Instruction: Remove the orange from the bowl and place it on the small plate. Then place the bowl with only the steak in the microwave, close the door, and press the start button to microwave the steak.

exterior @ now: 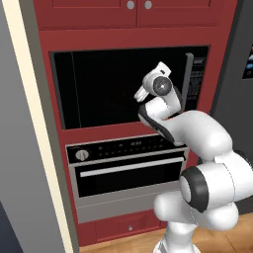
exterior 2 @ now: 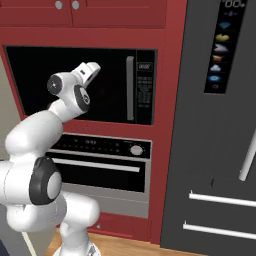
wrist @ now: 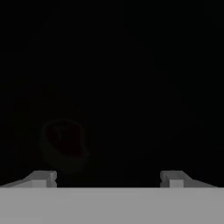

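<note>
Microwave [exterior: 128,86] door [exterior 2: 70,80] reads as shut: the black glass lies flush in the red cabinet frame, with the vertical silver handle [exterior 2: 130,88] near the door's right edge. The button panel [exterior 2: 145,87] sits just right of that handle.

Gripper [wrist: 108,178] is raised in front of the glass, roughly mid-door, pointing at it. In the hand view both fingertips [wrist: 43,178] stand far apart at the bottom corners with nothing between them: spread wide, empty.

Through the dark glass, a faint round shape with a reddish patch shows low and left of the gripper's centre. Probably the bowl [wrist: 63,146] with the steak [wrist: 65,139], already inside, though too dim to be sure.

Judgement: only the start press remains. Key relation: the panel lies to the gripper's right, past the handle, at about the hand's own height. The move is mostly sideways, then a short push in.

Risk: clipping the handle bar on the way across.
</note>
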